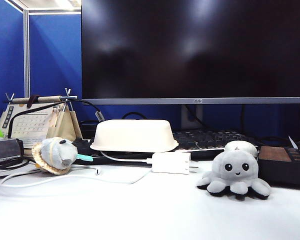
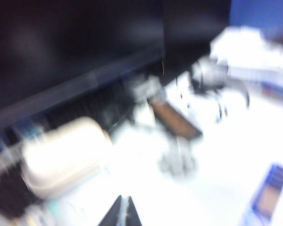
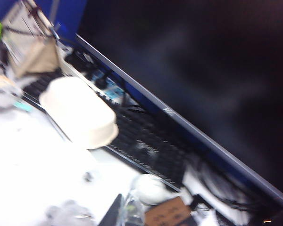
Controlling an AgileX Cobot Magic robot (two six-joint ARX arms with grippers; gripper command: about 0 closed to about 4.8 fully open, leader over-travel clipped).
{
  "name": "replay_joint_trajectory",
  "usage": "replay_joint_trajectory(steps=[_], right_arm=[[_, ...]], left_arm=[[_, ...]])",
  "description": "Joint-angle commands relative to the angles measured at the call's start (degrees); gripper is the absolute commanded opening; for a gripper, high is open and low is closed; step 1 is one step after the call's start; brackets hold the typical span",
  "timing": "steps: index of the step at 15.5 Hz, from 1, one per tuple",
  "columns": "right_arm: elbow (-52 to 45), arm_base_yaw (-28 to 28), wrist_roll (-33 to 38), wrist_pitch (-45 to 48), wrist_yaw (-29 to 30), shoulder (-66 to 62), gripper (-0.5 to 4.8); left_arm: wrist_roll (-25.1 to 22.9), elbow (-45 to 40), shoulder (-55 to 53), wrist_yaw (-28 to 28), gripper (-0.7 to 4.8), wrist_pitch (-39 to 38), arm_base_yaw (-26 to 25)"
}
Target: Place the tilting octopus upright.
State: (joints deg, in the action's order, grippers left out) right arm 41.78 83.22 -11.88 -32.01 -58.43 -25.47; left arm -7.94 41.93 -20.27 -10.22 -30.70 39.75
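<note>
Already the octopus (image 1: 234,173) sits upright at four o'clock on the tabletop (image 1: 140,210); left pincer (image 2: 122,212) and right pincer (image 3: 125,209), both closed and empty, need only retreat.

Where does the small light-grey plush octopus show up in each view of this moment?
Exterior view: the small light-grey plush octopus sits upright on the white desk, lower right, face to the camera.
Left wrist view: a blurred grey shape near the lower middle, probably it.
Right wrist view: a blurred grey patch at the bottom edge, probably it.
Shared landmark: the cream upturned oval tub.
</note>
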Motion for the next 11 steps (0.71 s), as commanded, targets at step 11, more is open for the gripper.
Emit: replay_joint_trajectory(steps=[11], right_arm=[[0.15, 0.07, 1.62, 0.70, 0.50, 0.13, -0.06]], left_arm=[[18.75, -3.10, 0.22, -1.99, 0.21, -21.55, -0.02]])
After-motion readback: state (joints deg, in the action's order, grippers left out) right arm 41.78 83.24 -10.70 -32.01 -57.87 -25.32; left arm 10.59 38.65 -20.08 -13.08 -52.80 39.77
